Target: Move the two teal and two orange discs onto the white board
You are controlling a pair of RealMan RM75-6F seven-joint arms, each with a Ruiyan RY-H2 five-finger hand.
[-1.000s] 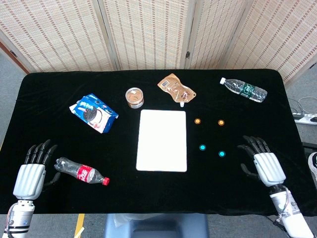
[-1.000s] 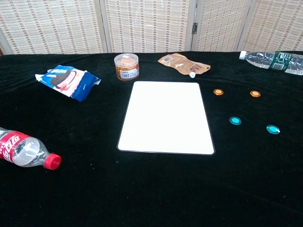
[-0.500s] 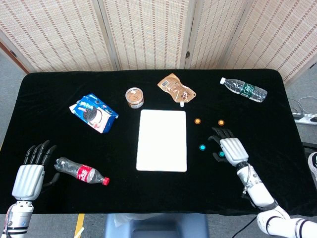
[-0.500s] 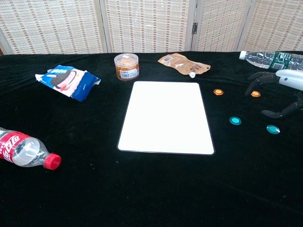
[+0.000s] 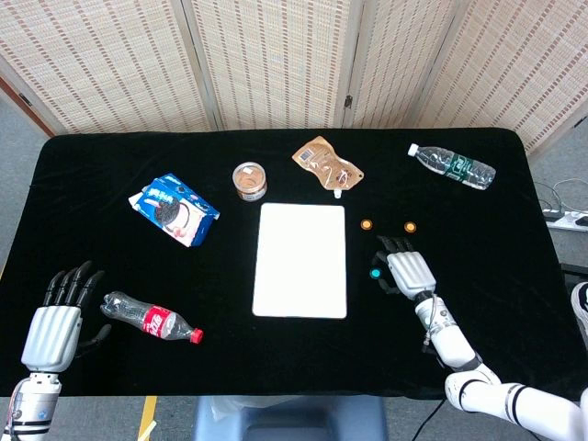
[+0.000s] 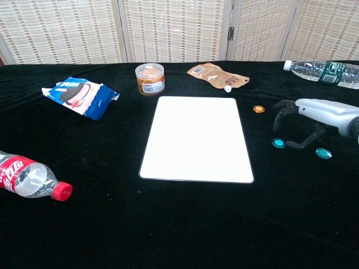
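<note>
The white board (image 5: 300,261) (image 6: 196,139) lies at mid table. Right of it are two orange discs (image 5: 367,224) (image 5: 410,226) and one visible teal disc (image 5: 374,273). In the chest view both teal discs (image 6: 278,143) (image 6: 322,152) and one orange disc (image 6: 258,109) show; the other orange disc is hidden behind the hand. My right hand (image 5: 407,270) (image 6: 312,115) hovers over the teal discs with fingers arched down and apart, holding nothing; its thumb tip is close to the left teal disc. My left hand (image 5: 57,323) hovers open at the near left.
A cola bottle (image 5: 152,319) (image 6: 28,179) lies beside my left hand. A cookie pack (image 5: 175,209), a small jar (image 5: 249,180), a brown pouch (image 5: 327,164) and a water bottle (image 5: 452,166) lie along the far half of the black table.
My right hand has moved left and forward from the table's right edge to above the teal discs. The left hand and all discs are where they were.
</note>
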